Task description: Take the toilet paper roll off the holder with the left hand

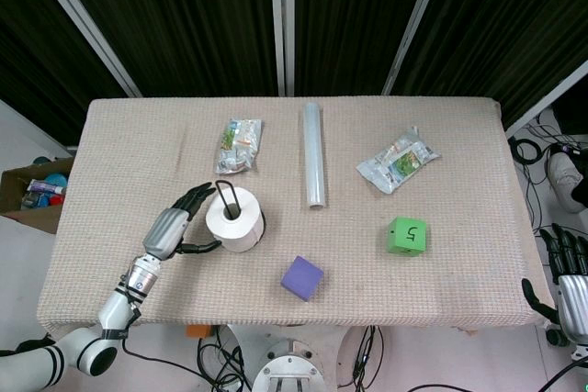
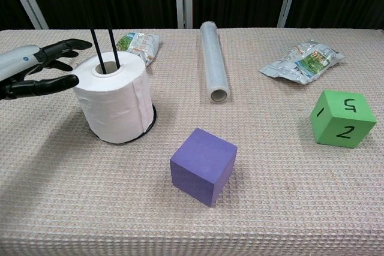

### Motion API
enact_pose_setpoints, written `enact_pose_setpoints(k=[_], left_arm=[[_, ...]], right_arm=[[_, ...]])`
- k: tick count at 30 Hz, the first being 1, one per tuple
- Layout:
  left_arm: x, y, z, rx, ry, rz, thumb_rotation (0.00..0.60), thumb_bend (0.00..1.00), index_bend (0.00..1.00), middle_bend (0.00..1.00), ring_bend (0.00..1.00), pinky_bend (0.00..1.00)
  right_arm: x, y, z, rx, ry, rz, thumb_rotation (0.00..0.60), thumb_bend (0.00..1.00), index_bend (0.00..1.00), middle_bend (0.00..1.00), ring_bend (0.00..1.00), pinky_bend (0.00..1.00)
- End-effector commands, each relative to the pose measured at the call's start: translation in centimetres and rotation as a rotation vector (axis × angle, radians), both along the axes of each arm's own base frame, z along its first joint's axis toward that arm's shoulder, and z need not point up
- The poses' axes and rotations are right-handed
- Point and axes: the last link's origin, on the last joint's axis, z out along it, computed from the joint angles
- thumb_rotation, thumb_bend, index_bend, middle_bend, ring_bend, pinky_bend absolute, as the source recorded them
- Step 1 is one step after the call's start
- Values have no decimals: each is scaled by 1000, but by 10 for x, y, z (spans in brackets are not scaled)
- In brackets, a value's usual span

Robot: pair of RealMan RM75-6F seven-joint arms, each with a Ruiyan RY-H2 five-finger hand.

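Note:
A white toilet paper roll (image 1: 232, 219) (image 2: 114, 96) stands upright on a black wire holder (image 1: 227, 195) (image 2: 103, 49), whose thin loop rises through the roll's core. My left hand (image 1: 177, 225) (image 2: 37, 68) hovers just to the roll's left, fingers spread toward it, thumb near its side, holding nothing. My right hand (image 1: 568, 277) hangs off the table's right edge, well away from the roll, fingers loosely apart and nothing in it.
A purple cube (image 1: 302, 278) (image 2: 203, 165) lies in front of the roll. A clear film roll (image 1: 314, 154) (image 2: 214, 59), two snack bags (image 1: 239, 145) (image 1: 396, 160) and a green numbered cube (image 1: 407, 235) (image 2: 342, 118) are spread behind and to the right.

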Motion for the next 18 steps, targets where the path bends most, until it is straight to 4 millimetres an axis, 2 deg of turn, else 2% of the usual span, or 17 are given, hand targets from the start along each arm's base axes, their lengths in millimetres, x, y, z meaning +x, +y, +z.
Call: enact_pose_setpoints(k=[1, 12, 18], left_arm=[[0, 1, -4, 32, 22, -11, 158, 30, 0, 0, 0, 135], [5, 2, -10, 41, 23, -16, 161, 30, 0, 0, 0, 135], [10, 3, -22, 36, 43, -18, 158, 30, 0, 0, 0, 135]], right_arm=[[0, 0, 1, -4, 1, 0, 600, 312, 0, 0, 0, 0], [-2, 1, 1, -3, -3, -6, 600, 312, 0, 0, 0, 0], [-4, 2, 2, -6, -5, -8, 600, 313, 0, 0, 0, 0]])
